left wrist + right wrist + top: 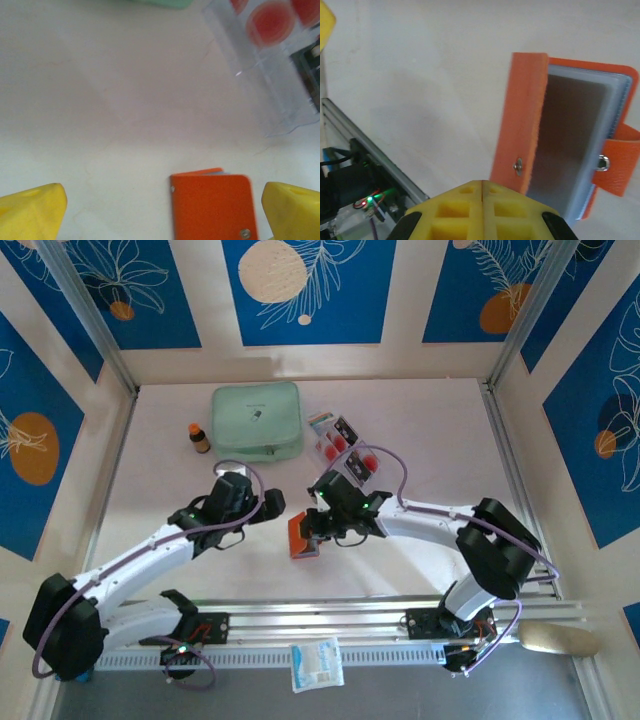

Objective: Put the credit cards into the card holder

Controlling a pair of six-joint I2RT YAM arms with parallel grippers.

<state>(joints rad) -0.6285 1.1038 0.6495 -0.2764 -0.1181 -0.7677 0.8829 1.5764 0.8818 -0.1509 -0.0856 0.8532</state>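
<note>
The card holder [570,135] lies open on the desk [420,75] between the two pincers, one cover raised and its grey clear sleeves exposed. The right pincer [482,200] is closed on the raised cover's edge. The left pincer [164,207] is spread wide just beside the holder. The credit cards [270,22] lie farther back, apparently inside a clear plastic case [280,95], near the mint-green zip pouch [257,420].

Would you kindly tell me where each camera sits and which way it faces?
Top external: above and behind the robot, looking down on the table; shows both arms, left gripper and right gripper.
Left wrist: looks down past its open yellow fingers at the card holder.
Right wrist: low, facing the card holder's clear sleeves, its shut fingers at the bottom.
Shared: top external and left wrist both catch the credit cards.
</note>
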